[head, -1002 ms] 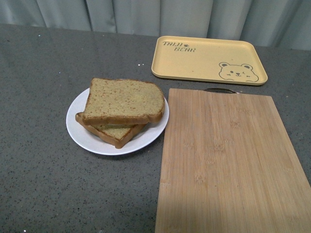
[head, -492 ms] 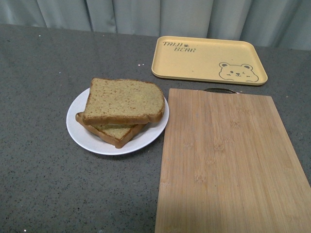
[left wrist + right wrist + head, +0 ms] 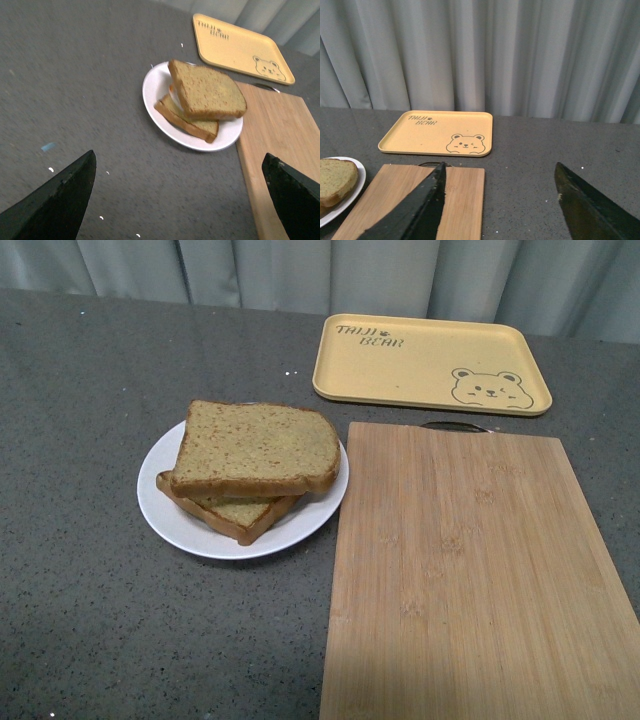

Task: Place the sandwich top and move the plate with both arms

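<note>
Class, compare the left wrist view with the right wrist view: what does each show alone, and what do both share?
Left wrist only: the open left gripper, and the plate and sandwich top entire, over a lower slice. Right wrist only: the open right gripper and the curtain's tall folds. Both: the yellow tray, the wooden board, and some of plate, sandwich top and curtain.

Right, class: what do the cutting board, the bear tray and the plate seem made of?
Cutting board: likely bamboo, matte, jointed strip grain.
Bear tray: probably plastic, matte yellow, printed picture.
Plate: perhaps glazed ceramic, smooth plain white.
</note>
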`<move>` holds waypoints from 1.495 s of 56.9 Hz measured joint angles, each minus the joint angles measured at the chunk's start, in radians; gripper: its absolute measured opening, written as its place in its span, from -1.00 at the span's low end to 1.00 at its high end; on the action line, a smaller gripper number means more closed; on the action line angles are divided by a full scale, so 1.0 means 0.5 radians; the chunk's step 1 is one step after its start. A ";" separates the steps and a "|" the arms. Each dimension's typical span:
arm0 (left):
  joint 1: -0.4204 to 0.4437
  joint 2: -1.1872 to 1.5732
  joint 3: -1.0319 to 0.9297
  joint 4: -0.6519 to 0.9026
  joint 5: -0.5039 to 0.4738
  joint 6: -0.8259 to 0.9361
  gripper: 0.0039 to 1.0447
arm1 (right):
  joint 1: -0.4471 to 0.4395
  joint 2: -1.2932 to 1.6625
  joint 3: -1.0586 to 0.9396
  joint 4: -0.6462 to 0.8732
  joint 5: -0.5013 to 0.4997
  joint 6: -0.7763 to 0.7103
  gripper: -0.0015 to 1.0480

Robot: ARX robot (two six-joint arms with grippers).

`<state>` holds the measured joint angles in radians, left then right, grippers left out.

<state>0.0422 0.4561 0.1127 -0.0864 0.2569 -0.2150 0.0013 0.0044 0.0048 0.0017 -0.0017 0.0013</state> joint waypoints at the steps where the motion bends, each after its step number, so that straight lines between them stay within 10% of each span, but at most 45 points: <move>1: -0.014 0.105 0.012 0.053 0.007 -0.034 0.88 | 0.000 0.000 0.000 -0.001 -0.002 0.000 0.39; 9: -0.142 0.871 0.103 0.488 -0.041 -0.265 0.88 | 0.000 0.000 0.000 -0.001 -0.002 0.002 0.85; 32: -0.416 2.143 0.417 1.051 -0.082 -0.726 0.88 | 0.000 0.000 0.000 -0.001 -0.001 0.001 0.82; 72: -0.443 2.892 0.912 1.154 -0.152 -0.948 0.88 | 0.000 0.000 0.000 -0.001 -0.001 0.001 0.82; 85: -0.439 3.015 1.022 1.115 -0.160 -0.985 0.30 | 0.000 0.000 -0.001 0.000 -0.001 0.001 0.82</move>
<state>-0.1776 1.9636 0.6239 0.4713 0.1768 -0.7074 0.0013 0.0044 0.0044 0.0017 -0.0021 0.0017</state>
